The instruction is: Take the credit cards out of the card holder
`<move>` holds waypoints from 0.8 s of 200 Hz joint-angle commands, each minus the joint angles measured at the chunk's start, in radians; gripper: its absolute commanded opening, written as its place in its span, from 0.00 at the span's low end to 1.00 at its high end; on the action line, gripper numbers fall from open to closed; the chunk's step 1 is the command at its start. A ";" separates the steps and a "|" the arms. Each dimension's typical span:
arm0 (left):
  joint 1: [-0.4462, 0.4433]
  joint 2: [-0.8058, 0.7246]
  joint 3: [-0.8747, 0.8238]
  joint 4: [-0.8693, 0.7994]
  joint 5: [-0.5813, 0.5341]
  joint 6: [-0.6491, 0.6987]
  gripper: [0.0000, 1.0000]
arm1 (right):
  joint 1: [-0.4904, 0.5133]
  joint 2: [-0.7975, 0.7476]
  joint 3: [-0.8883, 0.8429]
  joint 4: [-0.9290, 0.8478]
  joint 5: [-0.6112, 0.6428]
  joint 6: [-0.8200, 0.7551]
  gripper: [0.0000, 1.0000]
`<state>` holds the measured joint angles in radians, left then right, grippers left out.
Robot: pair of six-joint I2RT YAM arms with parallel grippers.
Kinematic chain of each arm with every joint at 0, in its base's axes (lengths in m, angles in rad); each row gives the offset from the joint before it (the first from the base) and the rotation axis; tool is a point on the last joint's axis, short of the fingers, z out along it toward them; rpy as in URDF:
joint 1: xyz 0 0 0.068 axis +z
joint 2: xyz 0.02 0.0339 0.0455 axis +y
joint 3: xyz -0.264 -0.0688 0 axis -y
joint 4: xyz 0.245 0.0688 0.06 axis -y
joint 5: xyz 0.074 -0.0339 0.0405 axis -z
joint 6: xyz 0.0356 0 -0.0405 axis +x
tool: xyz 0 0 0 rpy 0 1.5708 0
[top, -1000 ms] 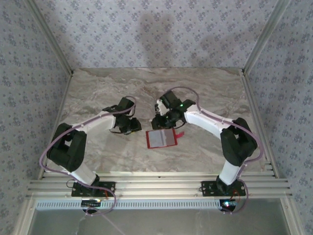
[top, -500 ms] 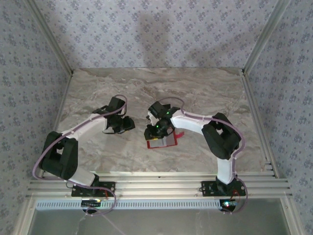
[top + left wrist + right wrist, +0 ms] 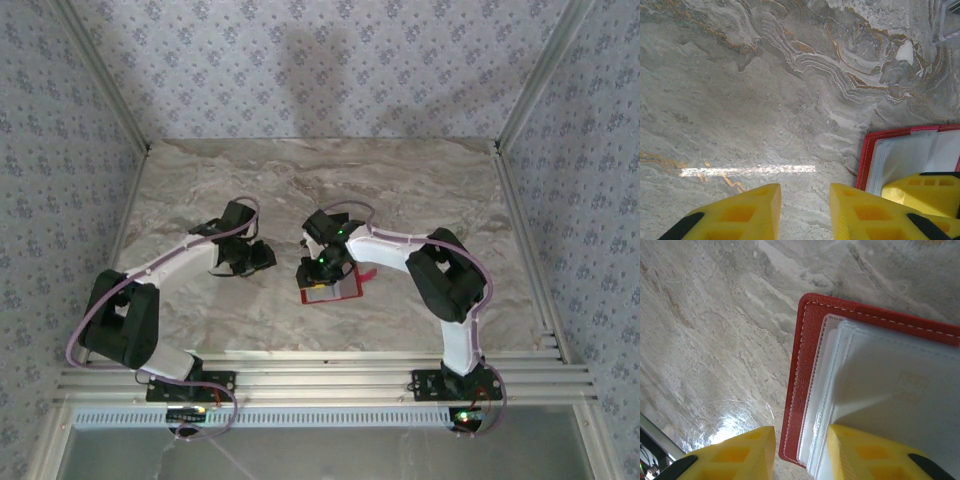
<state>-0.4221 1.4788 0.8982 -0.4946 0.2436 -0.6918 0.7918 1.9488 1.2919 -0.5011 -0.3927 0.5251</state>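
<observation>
Right gripper (image 3: 801, 452) down at one edge of the card holder (image 3: 805, 340), jaws parted narrowly. One yellow finger (image 3: 740, 455) over bare marble, the other over the pale inside, the red stitched border running into the gap between them. Contact with the leather hard to judge; no clear clamp on it.

Marble table (image 3: 200, 190) underneath, grey with rusty veins, patterned walls on three sides. Both arms reaching in from the near rail, bent toward the middle of the table.

Card holder open and flat near the table's centre in the top view, pale inside facing up. Far left corner tucked under the right gripper, the rest spread toward the near edge.

Left gripper (image 3: 805, 210) just to the left of the holder and apart from it, low over bare marble. Jaws a small way open, nothing between. Holder's red corner at the lower right of the left wrist view, close beside its fingers.

Clear sleeves (image 3: 880, 370) stacked inside the holder, several whitish layers stepped at the edge. Faint rectangular print under the top layer; cards themselves not clearly made out.

Small red tab (image 3: 367, 274) sticking out at the holder's right side.
</observation>
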 commanded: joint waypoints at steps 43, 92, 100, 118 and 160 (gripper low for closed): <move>-0.054 0.012 0.037 0.003 0.002 -0.018 0.32 | -0.001 -0.020 0.024 -0.163 0.188 -0.047 0.38; -0.076 0.036 0.072 -0.005 -0.008 -0.021 0.32 | 0.009 -0.035 0.068 -0.274 0.350 -0.068 0.40; -0.080 0.038 0.076 -0.005 -0.010 -0.022 0.32 | 0.011 -0.036 0.079 -0.297 0.382 -0.070 0.40; -0.087 0.043 0.085 -0.007 -0.011 -0.024 0.32 | 0.017 -0.034 0.098 -0.346 0.447 -0.074 0.42; -0.107 0.079 0.143 -0.032 -0.012 -0.008 0.32 | 0.021 -0.040 0.134 -0.463 0.576 -0.054 0.44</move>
<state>-0.5129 1.5291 0.9825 -0.4992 0.2390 -0.7010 0.8055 1.9350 1.3933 -0.8402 0.0463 0.4706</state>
